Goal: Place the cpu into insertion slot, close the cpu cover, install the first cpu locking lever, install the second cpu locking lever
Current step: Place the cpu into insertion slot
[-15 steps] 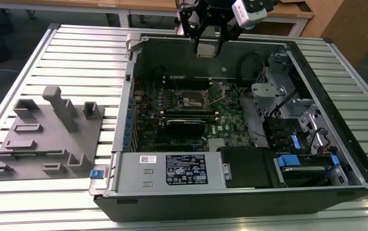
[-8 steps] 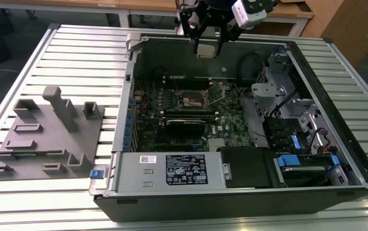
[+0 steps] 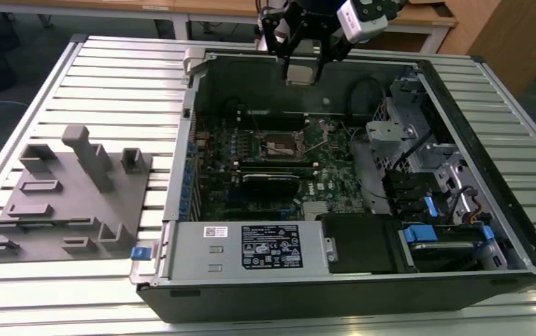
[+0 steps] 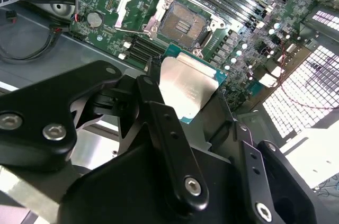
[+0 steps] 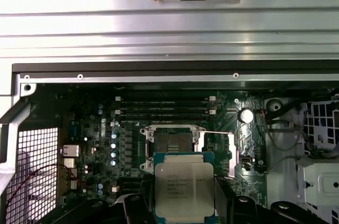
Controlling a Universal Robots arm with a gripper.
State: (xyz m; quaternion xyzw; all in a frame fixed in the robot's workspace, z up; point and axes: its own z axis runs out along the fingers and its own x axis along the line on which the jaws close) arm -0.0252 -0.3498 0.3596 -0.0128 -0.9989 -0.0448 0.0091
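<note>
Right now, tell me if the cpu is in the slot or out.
Out. The gripper holds the cpu clear of the slot, whose contacts show bare.

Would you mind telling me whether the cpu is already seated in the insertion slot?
No, in the first wrist view the cpu is held in the gripper, apart from the empty insertion slot.

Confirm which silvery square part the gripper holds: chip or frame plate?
The cpu: solid metal top, green edge, clamped in the gripper above the board. The cpu cover is the hollow frame, flipped open beside the insertion slot.
</note>
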